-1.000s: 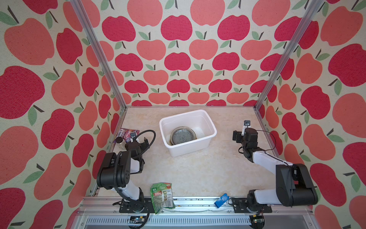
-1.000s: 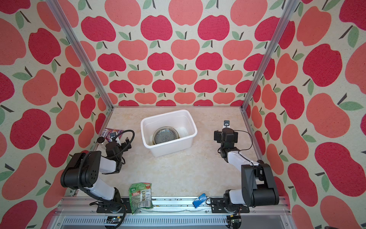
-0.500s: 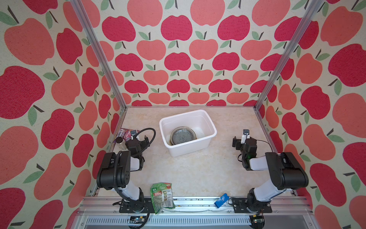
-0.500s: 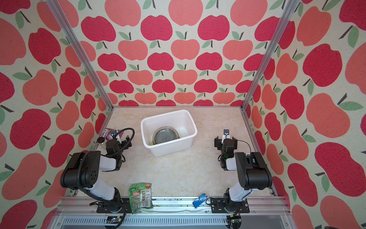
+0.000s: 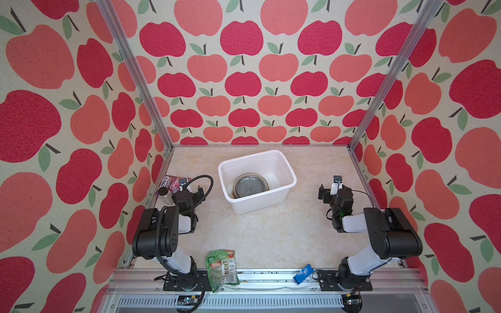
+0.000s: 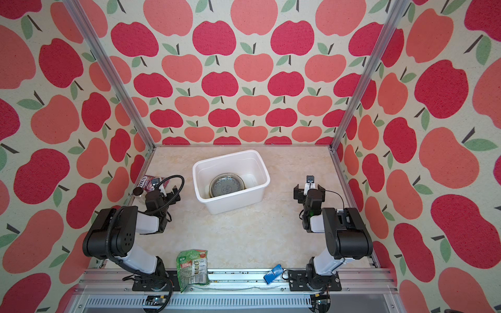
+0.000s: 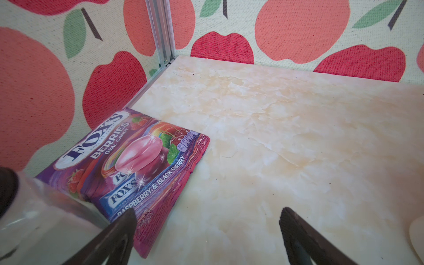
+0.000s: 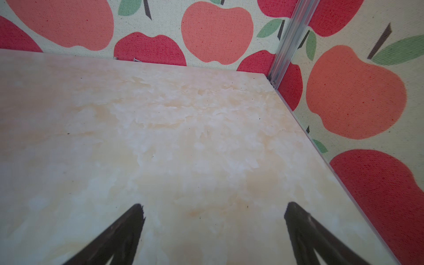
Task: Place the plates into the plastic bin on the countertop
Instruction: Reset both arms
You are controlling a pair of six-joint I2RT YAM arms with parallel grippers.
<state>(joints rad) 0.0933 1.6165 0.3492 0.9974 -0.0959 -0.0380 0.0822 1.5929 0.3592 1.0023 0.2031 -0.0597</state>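
Both top views: the plastic bin [image 5: 257, 202] [image 6: 230, 202] stands on the countertop [image 5: 271, 233], a little skewed to its rails. The plates [image 5: 250, 185] [image 6: 226, 185] lie stacked flat on the bin's floor, toward its left wall, with a grey glass plate uppermost and a cream edge showing beneath it; the number in the stack cannot be told. The left gripper [image 5: 191, 189] [image 7: 207, 213] sits low, left of the bin and apart from it, with its jaws spread wide and nothing between them. The right gripper [image 5: 333, 189] [image 8: 214, 206] sits right of the bin, farther off than the left, with its jaws likewise parted over bare countertop. Neither gripper touches the bin or the plates. A Fox's candy packet [image 7: 137, 160] and a clear dark-capped jar [image 5: 164, 193] lie left of the bin, beyond the left gripper. A green snack packet [image 5: 222, 267] lies nearer the robot than the bin, at the front rail.
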